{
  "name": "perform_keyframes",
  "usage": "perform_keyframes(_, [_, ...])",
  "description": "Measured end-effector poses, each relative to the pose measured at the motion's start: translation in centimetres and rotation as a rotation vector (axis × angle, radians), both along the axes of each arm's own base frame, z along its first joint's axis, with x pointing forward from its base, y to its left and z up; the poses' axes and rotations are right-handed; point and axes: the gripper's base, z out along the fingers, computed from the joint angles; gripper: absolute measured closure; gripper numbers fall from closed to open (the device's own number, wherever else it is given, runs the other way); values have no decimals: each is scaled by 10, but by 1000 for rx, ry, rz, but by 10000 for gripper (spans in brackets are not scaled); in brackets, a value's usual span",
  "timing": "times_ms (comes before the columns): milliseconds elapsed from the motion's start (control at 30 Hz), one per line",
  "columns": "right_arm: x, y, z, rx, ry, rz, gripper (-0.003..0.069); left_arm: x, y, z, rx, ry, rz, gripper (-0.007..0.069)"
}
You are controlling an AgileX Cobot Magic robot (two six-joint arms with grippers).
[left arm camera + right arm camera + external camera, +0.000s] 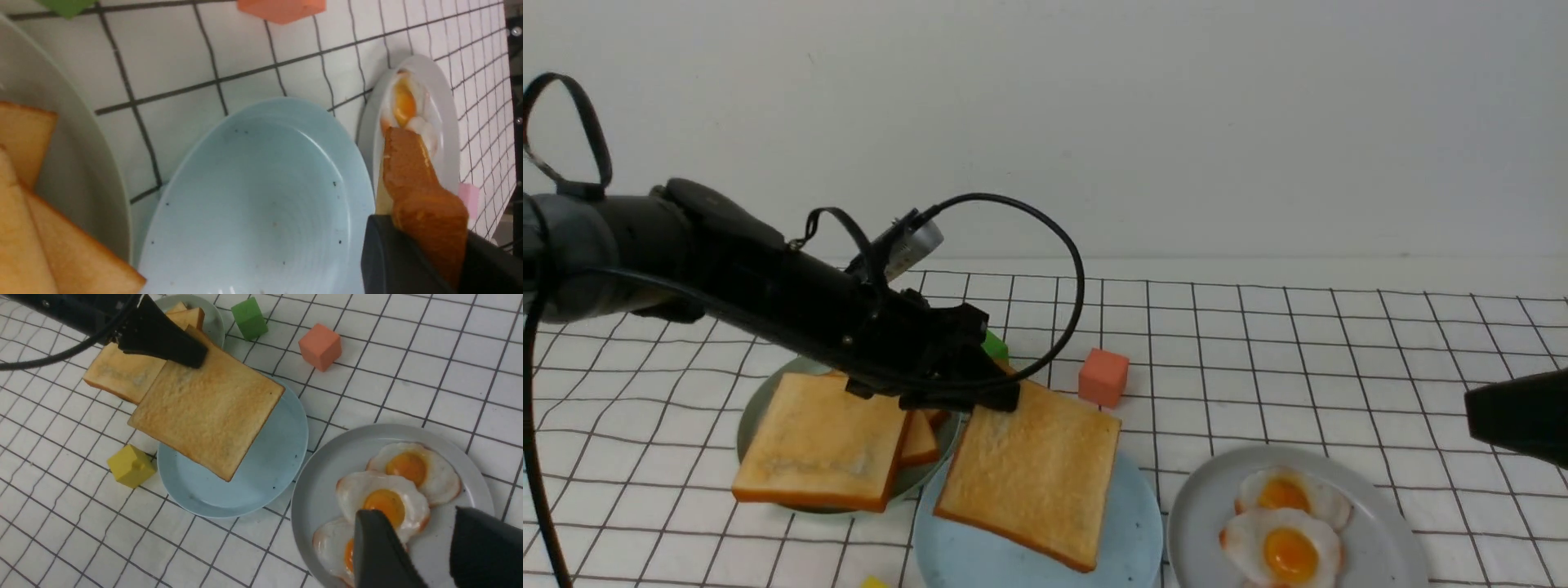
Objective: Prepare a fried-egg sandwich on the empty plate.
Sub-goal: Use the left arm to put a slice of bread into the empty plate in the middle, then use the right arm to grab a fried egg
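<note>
Nearest us sits the round, speckled light-blue plate (1127,539), smooth and bare. Beside it, a round grey plate (1380,539) carries 3 glossy white fried eggs (384,502) with orange yolks. The right gripper (425,555) hangs over them, its jaws apart. A yellow block (130,465) lies near the blue plate.

Over the blue plate, the left gripper (980,400) pinches 1 square, golden, dark-crusted toast slice (1033,474) by its edge, tilted; we cannot tell whether its corner touches the plate.

Further back, a pale grey-green plate (81,163) bears stacked toast slices (825,441). Beyond it, a green cube (249,318) and an orange cube (1103,377) rest on the grid-lined white cloth (1339,367).
</note>
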Motion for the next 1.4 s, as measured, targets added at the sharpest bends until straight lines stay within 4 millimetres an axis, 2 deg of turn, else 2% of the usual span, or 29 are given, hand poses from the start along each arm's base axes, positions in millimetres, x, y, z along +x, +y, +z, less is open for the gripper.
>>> perform_keyframes(133, [0, 0, 0, -6, 1, 0, 375, 2, 1, -6, 5, 35, 37, 459])
perform_keyframes(167, [0, 0, 0, -4, 2, -2, 375, 2, 1, -6, 3, 44, 45, 407])
perform_keyframes(200, [0, 0, 0, -4, 2, -2, 375, 2, 1, -6, 3, 45, 45, 407])
perform_keyframes(267, [0, 0, -1, 10, 14, -16, 375, 2, 1, -6, 3, 50, 48, 271])
perform_keyframes(367, [3, 0, -3, 29, 53, -49, 375, 2, 2, -6, 16, 44, 49, 129])
perform_keyframes(433, [6, 0, -7, 33, 81, -70, 375, 3, 5, -4, 24, 35, 50, 68])
perform_keyframes(467, [10, -1, -15, 38, 125, -103, 375, 4, 10, 1, 40, 15, 42, 11])
perform_keyframes(533, [15, -1, -29, 33, 186, -141, 375, 7, 17, 13, 58, -20, 32, -24])
perform_keyframes(600, [26, -2, -57, 23, 306, -209, 375, 10, 28, 39, 72, -68, 21, -34])
perform_keyframes(733, [44, 2, -94, 18, 458, -263, 375, 1, 39, 99, 122, -164, -30, 11])
perform_keyframes(800, [53, 4, -105, 20, 488, -278, 371, -15, 37, 123, 139, -193, -66, 74])
perform_keyframes(867, [63, 6, -115, 25, 500, -290, 366, -32, 31, 139, 151, -230, -97, 143])
perform_keyframes(933, [72, 7, -123, 36, 511, -295, 361, -59, 19, 153, 168, -286, -150, 233])
perform_keyframes(967, [77, 6, -128, 39, 513, -286, 359, -74, 12, 158, 180, -323, -171, 305])
perform_keyframes(1000, [78, 6, -129, 40, 512, -285, 358, -80, 9, 159, 182, -332, -182, 316])
perform_keyframes(1033, [82, 6, -132, 46, 512, -281, 358, -87, 6, 160, 186, -349, -190, 358])
perform_keyframes(1100, [89, 3, -138, 71, 514, -279, 358, -118, -6, 157, 197, -395, -227, 489])
perform_keyframes(1133, [89, 2, -138, 74, 515, -279, 358, -120, -6, 157, 199, -399, -230, 489])
perform_keyframes(1200, [96, -2, -146, 99, 525, -273, 358, -143, -13, 146, 207, -436, -245, 603])
perform_keyframes(1267, [100, -4, -150, 110, 533, -271, 358, -151, -15, 138, 209, -446, -249, 638])
perform_keyframes(1400, [108, -7, -166, 119, 583, -284, 358, -158, -18, 122, 220, -436, -254, 638])
